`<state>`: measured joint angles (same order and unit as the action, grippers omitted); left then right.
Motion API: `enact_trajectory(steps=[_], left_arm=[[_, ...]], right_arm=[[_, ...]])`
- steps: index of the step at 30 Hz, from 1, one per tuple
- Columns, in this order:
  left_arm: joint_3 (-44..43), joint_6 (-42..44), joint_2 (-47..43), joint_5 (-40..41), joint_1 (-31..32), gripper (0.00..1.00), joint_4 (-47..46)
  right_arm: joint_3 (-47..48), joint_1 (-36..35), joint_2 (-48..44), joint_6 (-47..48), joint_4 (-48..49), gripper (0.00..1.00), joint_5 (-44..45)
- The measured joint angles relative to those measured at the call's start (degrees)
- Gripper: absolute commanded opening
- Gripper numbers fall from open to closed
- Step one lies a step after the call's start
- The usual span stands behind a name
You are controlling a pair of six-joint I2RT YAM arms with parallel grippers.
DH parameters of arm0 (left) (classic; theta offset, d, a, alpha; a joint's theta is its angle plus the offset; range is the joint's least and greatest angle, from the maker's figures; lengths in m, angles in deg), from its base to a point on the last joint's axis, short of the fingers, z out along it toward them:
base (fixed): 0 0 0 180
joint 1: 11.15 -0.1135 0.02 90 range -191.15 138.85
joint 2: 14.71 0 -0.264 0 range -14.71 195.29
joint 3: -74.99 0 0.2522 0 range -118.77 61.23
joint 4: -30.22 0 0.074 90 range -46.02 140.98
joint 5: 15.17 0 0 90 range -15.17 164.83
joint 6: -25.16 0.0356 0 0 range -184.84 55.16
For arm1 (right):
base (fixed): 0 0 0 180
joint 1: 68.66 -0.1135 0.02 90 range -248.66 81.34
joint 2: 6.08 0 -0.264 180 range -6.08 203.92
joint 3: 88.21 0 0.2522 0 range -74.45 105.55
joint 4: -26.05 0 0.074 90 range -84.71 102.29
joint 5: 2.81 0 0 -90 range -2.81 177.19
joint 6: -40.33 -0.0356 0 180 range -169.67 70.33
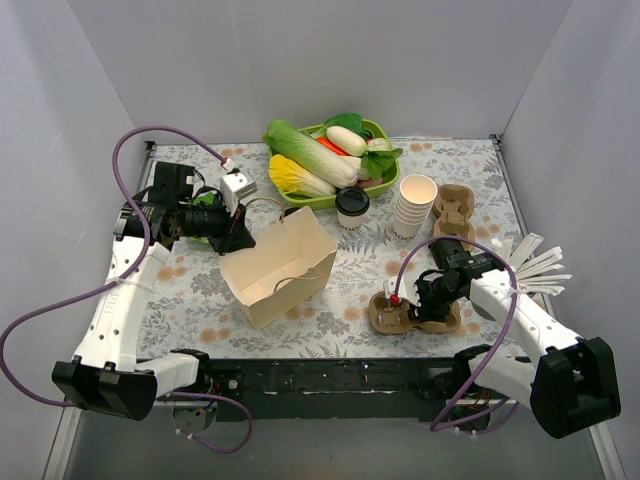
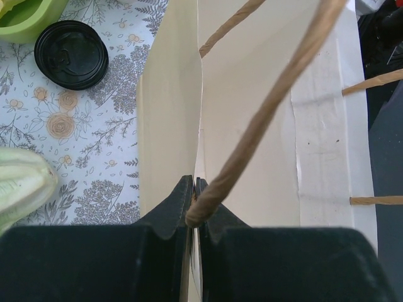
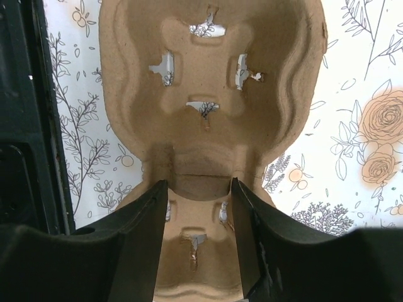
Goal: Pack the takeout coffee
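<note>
Standing open-mouthed, paper bag point(image 1: 280, 266) beside takeout coffee point(image 1: 351, 208)

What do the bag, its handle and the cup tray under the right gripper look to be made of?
Bag: smooth matte cream paper, sharply creased at the folds. Handle: brown twisted paper cord, spiral strands showing. Cup tray: tan moulded pulp, likely; rough fibrous matte surface with torn-edged cutouts.
</note>
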<state>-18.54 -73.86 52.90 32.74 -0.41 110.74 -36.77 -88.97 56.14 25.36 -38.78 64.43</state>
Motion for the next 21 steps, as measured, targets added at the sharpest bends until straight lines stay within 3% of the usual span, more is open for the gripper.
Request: enact_trajectory(steps=[14,21], left_arm=[[0.6,-0.8,0.0,-0.1,0.0,0.0,-1.1],[0.6,-1.1,0.0,-0.1,0.0,0.0,-1.2]], right_arm=[[0.0,0.0,0.8,-4.7,1.1,0.47,-0.6],[0.0,0.0,0.5,-6.1,2.1,0.24,0.4]])
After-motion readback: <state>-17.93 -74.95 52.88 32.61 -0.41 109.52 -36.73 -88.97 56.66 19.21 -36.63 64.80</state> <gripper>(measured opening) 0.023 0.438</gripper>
